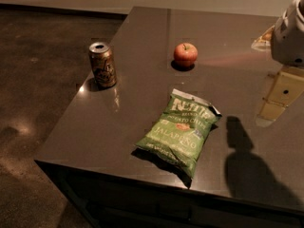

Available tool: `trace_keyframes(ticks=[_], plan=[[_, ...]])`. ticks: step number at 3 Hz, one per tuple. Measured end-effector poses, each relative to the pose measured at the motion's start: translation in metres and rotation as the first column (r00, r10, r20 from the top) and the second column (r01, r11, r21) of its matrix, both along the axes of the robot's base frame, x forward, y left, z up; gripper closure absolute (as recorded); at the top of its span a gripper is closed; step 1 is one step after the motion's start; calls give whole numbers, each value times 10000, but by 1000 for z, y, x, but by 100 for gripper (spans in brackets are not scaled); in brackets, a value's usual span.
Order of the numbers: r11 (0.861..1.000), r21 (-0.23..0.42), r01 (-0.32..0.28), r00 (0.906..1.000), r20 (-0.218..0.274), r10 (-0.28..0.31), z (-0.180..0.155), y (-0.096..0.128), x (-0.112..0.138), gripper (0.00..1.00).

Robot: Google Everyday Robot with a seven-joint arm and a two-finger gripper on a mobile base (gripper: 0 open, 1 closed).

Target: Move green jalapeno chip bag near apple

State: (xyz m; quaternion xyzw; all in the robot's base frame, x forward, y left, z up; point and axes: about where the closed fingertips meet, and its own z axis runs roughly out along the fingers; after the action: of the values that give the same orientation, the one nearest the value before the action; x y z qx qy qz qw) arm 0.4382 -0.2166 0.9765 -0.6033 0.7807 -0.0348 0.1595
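The green jalapeno chip bag (pixel 179 129) lies flat on the dark table (pixel 142 46), near its front edge, with the white "JALAPENO" lettering facing up. The apple (pixel 185 54), small and red-orange with a short stem, sits behind the bag towards the middle of the table, about a bag's length away. My gripper (pixel 279 98) hangs over the right side of the table, to the right of the bag and in front of and right of the apple. It is above the surface and touches neither of them. It holds nothing that I can see.
A gold-brown soda can (pixel 102 64) stands upright near the table's left edge, left of the apple. The white arm housing (pixel 289 32) is at the far right. The table's front edge and left corner drop to a dark floor (pixel 42 80).
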Motion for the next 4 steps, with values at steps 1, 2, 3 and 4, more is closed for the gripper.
trace_keyframes(ticks=[1,2,3,4], plan=[[10000,0,0,10000,2,0,0,0,0,0],[9997,79,-226,9997,22,225,-7,10,4,0],[9983,452,-366,9993,-103,371,-20,26,13,0],[9937,954,-585,9969,-460,631,-42,46,23,0]])
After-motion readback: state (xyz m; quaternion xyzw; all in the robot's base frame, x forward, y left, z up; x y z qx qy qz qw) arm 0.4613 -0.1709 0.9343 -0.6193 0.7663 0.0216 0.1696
